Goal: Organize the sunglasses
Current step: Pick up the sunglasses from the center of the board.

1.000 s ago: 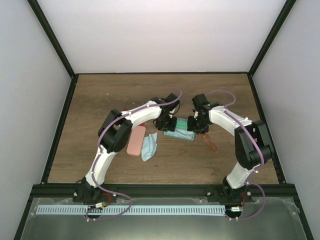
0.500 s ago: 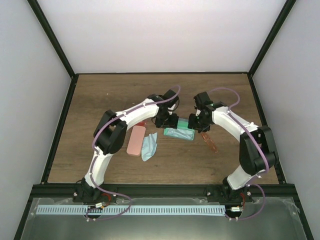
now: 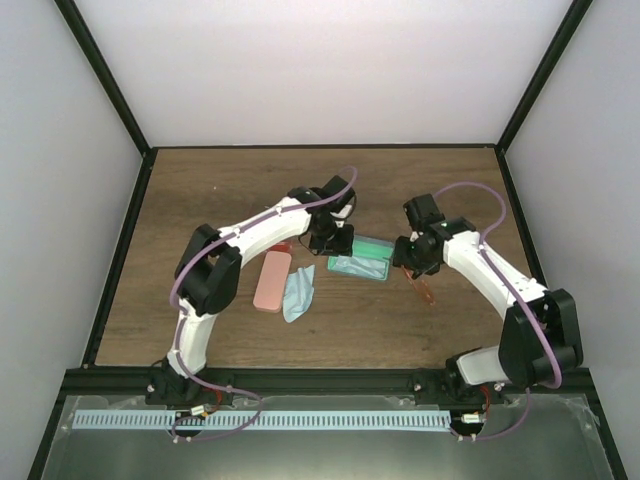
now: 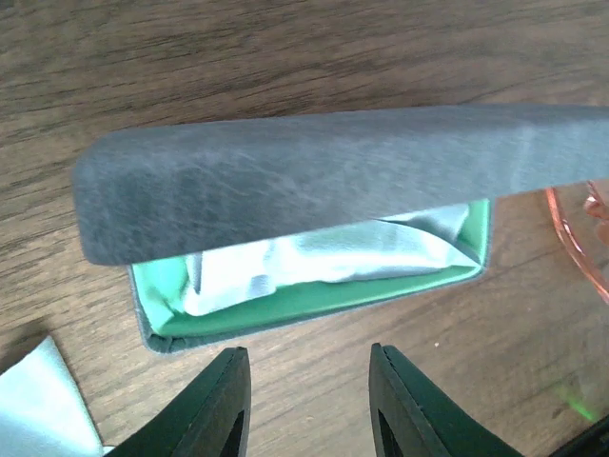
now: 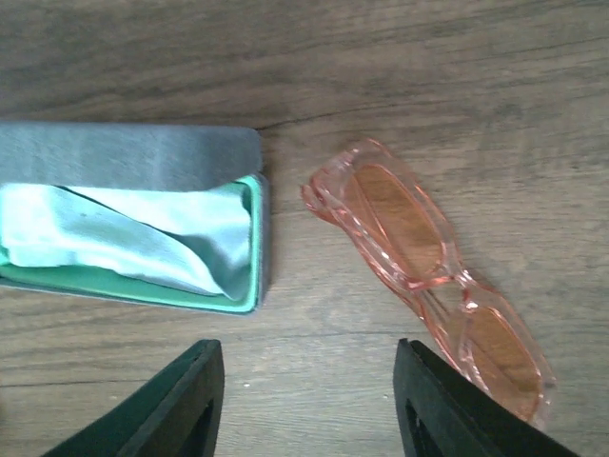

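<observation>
Change: right tool has swung off the case, now over sunglasses, parted, empty | left tool parted, empty, at open case | sunglasses flat on bench beside case | pickup likely next

Dark wood-grain table; plain white walls on three sides (black frame posts at corners); even light.
</observation>
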